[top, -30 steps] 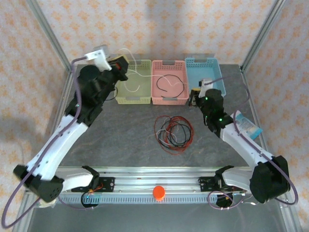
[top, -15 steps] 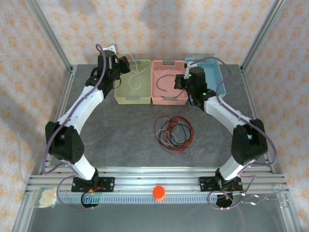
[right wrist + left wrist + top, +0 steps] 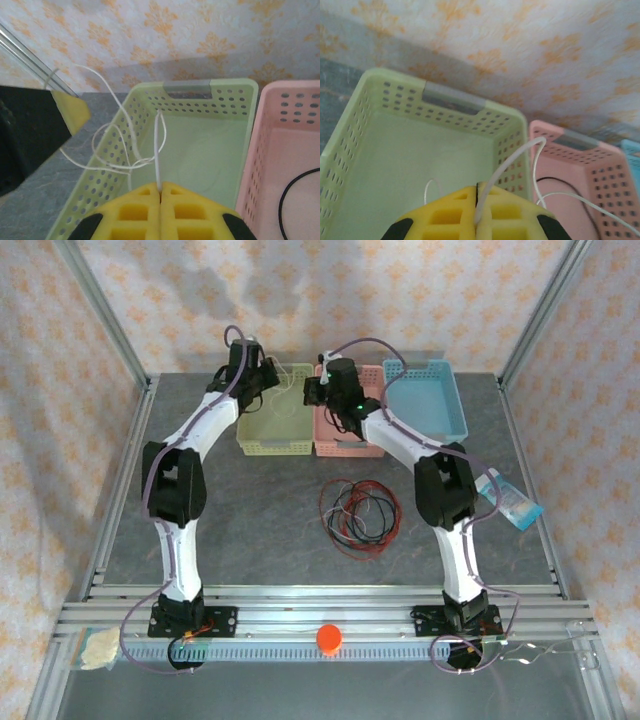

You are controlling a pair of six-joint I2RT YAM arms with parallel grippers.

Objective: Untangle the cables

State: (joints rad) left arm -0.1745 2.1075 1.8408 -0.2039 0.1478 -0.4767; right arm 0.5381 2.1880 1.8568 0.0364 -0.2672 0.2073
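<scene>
Two arms stand on the desk (image 3: 250,510): the left arm (image 3: 205,425) and the right arm (image 3: 395,435). Each carries one tool, so there are two tools, the left tool (image 3: 477,190) and the right tool (image 3: 161,189), each with two yellow fingers pressed together.

There are three baskets. One green basket (image 3: 275,447) lies under both tools, one pink basket (image 3: 350,448) is just beside the right tool, and one blue basket (image 3: 425,400) sits beyond that.

One white cable (image 3: 158,140) is pinched in both tools. One black cable (image 3: 555,179) lies in the pink basket. One heap of red and black cables (image 3: 360,512) lies between the tools and the arms' bases, and its strands cannot be counted.

There are also one orange knob (image 3: 329,638) and two packets, a blue packet (image 3: 510,502) and a pale packet (image 3: 95,648).
</scene>
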